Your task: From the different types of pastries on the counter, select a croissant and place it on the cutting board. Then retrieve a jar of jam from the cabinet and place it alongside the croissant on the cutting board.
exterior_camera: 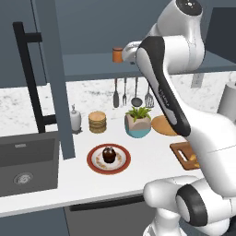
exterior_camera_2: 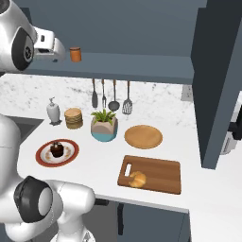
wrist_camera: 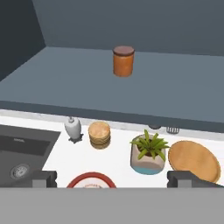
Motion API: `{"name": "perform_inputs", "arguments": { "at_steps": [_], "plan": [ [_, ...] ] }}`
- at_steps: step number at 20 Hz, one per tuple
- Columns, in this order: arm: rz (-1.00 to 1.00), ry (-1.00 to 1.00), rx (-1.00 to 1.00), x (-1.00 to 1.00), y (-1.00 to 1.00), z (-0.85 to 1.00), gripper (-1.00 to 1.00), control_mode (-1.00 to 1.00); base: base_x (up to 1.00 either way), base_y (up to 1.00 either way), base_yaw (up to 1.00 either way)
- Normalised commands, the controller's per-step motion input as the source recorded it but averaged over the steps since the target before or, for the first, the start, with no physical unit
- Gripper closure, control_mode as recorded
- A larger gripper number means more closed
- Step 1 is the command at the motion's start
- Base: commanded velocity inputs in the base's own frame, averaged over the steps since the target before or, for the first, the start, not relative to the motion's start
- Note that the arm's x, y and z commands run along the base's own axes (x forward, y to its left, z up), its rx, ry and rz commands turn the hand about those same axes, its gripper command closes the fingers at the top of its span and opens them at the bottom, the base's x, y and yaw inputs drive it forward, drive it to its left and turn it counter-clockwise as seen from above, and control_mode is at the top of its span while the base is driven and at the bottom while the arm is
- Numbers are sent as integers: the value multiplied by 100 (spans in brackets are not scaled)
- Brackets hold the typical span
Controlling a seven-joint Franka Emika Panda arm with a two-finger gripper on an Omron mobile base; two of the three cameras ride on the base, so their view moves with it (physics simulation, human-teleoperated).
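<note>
You have the cabinet (exterior_camera_2: 142,42) open in front of you, its shelf (wrist_camera: 87,83) running above the white bench (exterior_camera_2: 189,156). On the bench, the cutting board (exterior_camera_2: 156,172) already carries the croissant (exterior_camera_2: 137,179) near its left end, so that half looks done and the jar is what remains.

The jar of jam (wrist_camera: 123,61) stands upright and alone on the shelf, well back from the front edge, with nothing beside it to bump. Judge it as a small, stiff, smooth-sided cylinder: it will not give under your fingers, it may slip if you pinch too near the lid, and it could tip or break if knocked or dropped. Take it around the middle of the body, below the lid, fingers on opposite sides.

Your hand (exterior_camera_2: 56,49) is released, jaws spread wide and holding nothing. It sits at shelf height, just to the left of the jar in the right base view and apart from it. Along the hand's own line of sight the jar is ahead and slightly above centre, between the two fingertips' (wrist_camera: 43,178) lines, so a straight push forward along the shelf should bring it between them.
</note>
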Motion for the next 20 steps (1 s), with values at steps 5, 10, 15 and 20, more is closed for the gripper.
{"name": "perform_inputs", "arguments": {
  "at_steps": [5, 10, 15, 20],
  "plan": [
    [0, -12, 0, 16, -1, -26, -100, -100, 0, 0, 0],
    [0, -22, -1, 14, -7, -32, -100, -100, 0, 0, 0],
    [0, -4, 1, 25, -4, -1, -100, -100, 0, 0, 0],
    [0, 13, 1, 6, 0, 0, -100, -100, 0, 0, 0]
  ]
}}
